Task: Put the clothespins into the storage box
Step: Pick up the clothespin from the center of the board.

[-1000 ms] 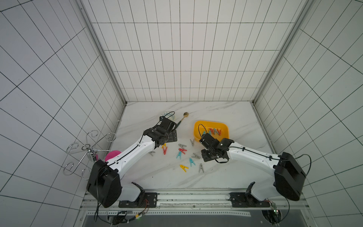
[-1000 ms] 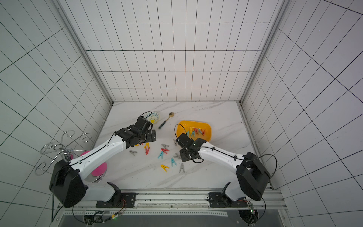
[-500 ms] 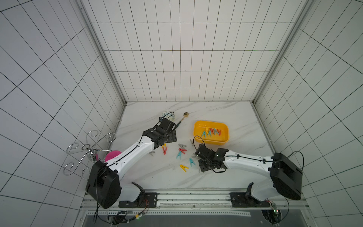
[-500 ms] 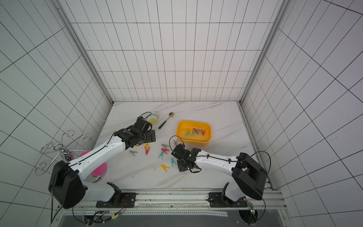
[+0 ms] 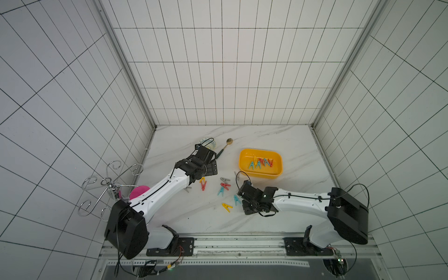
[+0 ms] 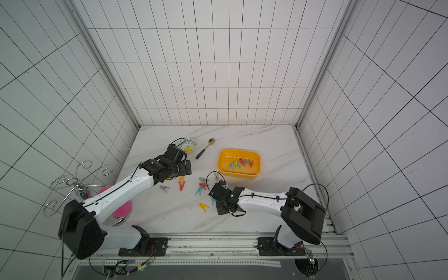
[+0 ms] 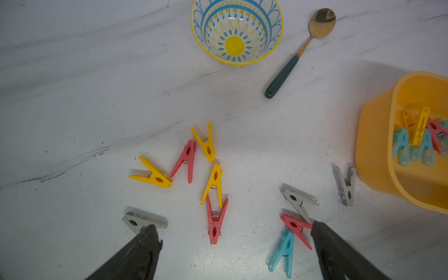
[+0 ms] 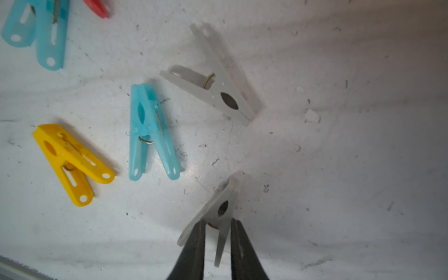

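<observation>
We see the clothespins (image 7: 214,230) as small A-shaped plastic clips in red, yellow, teal and grey. Each has a wire spring at the hinge and an oval hole near the nose. Most lie flat and scattered on the white marbled table (image 7: 72,97), whose surface is scuffed and speckled. A few teal, yellow and red ones lie together inside the box (image 5: 260,175), a glossy yellow plastic tub with rounded corners and a rolled rim, which sits just beyond the loose pile. Further back stand a round glass bowl (image 7: 242,29) patterned in blue and yellow and a gold spoon (image 7: 291,63) with a dark green handle.

The right gripper (image 8: 217,224) has its narrow black fingers part open over a grey clothespin (image 8: 221,206), not yet closed on it, with the nose pointing away from the wrist. The clothespin is still on the table. Near it lie a teal clothespin (image 8: 150,131), a yellow clothespin (image 8: 70,160) and a second grey one. In both top views the right arm stretches low across the front of the table, with its wrist close to the surface.

The left gripper (image 7: 234,226) stands wide apart and holds nothing, hovering over the pile. Its arm reaches diagonally from its base towards the bowl.
</observation>
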Controlling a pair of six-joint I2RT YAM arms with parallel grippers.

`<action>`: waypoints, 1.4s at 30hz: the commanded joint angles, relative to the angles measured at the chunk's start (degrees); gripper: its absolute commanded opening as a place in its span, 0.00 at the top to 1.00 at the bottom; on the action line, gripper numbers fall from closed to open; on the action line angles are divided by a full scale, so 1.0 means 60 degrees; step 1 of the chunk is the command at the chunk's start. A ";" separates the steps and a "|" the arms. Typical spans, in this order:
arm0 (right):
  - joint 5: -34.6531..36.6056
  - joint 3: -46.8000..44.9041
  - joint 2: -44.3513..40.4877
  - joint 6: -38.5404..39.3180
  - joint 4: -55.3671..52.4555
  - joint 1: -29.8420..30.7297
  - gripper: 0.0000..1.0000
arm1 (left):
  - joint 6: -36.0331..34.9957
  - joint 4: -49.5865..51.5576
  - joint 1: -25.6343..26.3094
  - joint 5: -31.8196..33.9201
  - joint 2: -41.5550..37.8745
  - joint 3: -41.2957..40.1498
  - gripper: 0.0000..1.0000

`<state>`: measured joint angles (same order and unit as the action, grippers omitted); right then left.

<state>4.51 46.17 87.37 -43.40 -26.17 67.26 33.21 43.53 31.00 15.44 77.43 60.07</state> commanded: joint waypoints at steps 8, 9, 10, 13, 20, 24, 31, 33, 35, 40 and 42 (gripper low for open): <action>0.0413 -0.0190 -0.0502 -0.0238 -0.0691 0.0117 0.71 | -0.0014 0.0032 -0.0048 0.0195 -0.0144 0.0225 0.01; 0.0460 -0.0167 -0.0687 -0.0249 -0.0759 0.0116 0.71 | 0.0001 0.0032 -0.0052 0.0193 -0.0153 0.0234 0.01; 0.0471 -0.0166 -0.0826 -0.0252 -0.0808 0.0123 0.70 | 0.0001 0.0038 -0.0052 0.0178 -0.0153 0.0248 0.01; 0.0493 -0.0191 -0.1309 -0.0306 -0.0984 0.0120 0.70 | 0.0001 0.0055 -0.0041 0.0195 -0.0160 0.0286 0.01; 0.0249 -0.0574 -0.1678 -0.0271 -0.0863 0.0175 0.69 | -0.0011 0.0112 -0.0052 0.0187 -0.0161 0.0300 0.01; 0.0149 -0.0543 -0.1101 -0.0260 -0.0817 0.0284 0.70 | 0.0030 0.0072 -0.0055 0.0173 -0.0256 0.0212 0.01; 0.0259 -0.0533 -0.0590 -0.0373 -0.0607 0.0404 0.71 | 0.0009 0.0029 -0.0049 0.0151 -0.0205 0.0197 0.01; 0.0272 -0.0518 -0.0461 -0.0360 -0.0607 0.0405 0.72 | -0.0009 0.0019 -0.0053 0.0165 -0.0194 0.0198 0.01; 0.0256 -0.0534 -0.0316 -0.0346 -0.0533 0.0397 0.72 | 0.0016 0.0004 -0.0053 0.0166 -0.0183 0.0169 0.01; 0.0224 -0.0649 -0.0132 -0.0377 -0.0365 0.0400 0.74 | 0.0089 -0.0062 -0.0047 0.0094 -0.0162 0.0080 0.01; 0.0208 -0.0632 -0.0119 -0.0369 -0.0364 0.0404 0.74 | 0.0117 -0.0077 -0.0051 0.0045 -0.0138 0.0093 0.01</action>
<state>5.32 43.68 86.08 -44.88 -28.47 69.38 33.43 43.92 31.00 15.55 77.21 60.27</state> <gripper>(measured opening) 0.259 0.986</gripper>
